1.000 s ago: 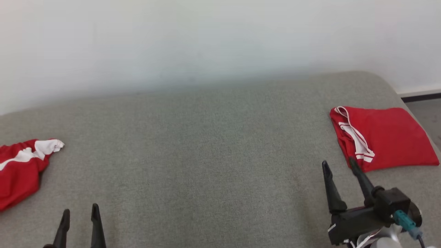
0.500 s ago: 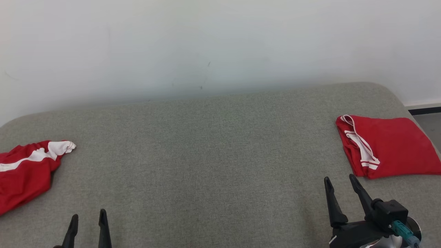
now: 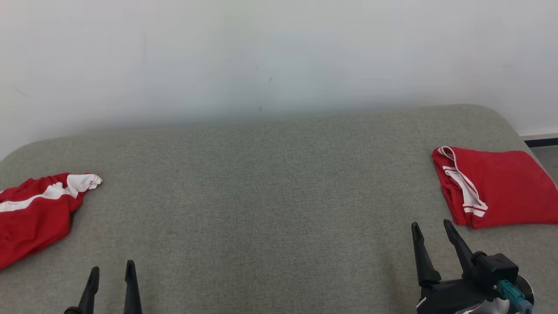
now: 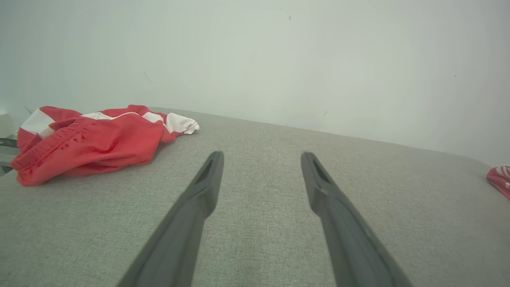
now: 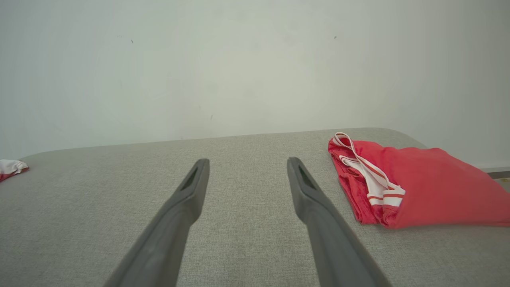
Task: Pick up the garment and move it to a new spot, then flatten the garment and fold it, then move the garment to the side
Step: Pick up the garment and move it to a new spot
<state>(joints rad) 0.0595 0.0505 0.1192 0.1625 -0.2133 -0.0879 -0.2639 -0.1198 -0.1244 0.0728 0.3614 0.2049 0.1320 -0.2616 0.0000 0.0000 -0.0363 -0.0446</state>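
A red garment with white trim lies folded at the right end of the grey padded surface; the right wrist view shows it just right of my fingers. A second red and white garment lies crumpled at the left end, and the left wrist view has it ahead to the left. My right gripper is open and empty, its tips just short of the folded garment's near corner. My left gripper is open and empty, right of the crumpled one. Both stand open in their wrist views.
A plain white wall runs close behind the surface. The surface's right end curves off, with a dark baseboard and floor past it. A wide bare stretch of grey fabric lies between the two garments.
The head camera has tilted, shifting the whole picture down and a little right. My right gripper has barely moved by the folded garment's near corner. Both garments lie as before.
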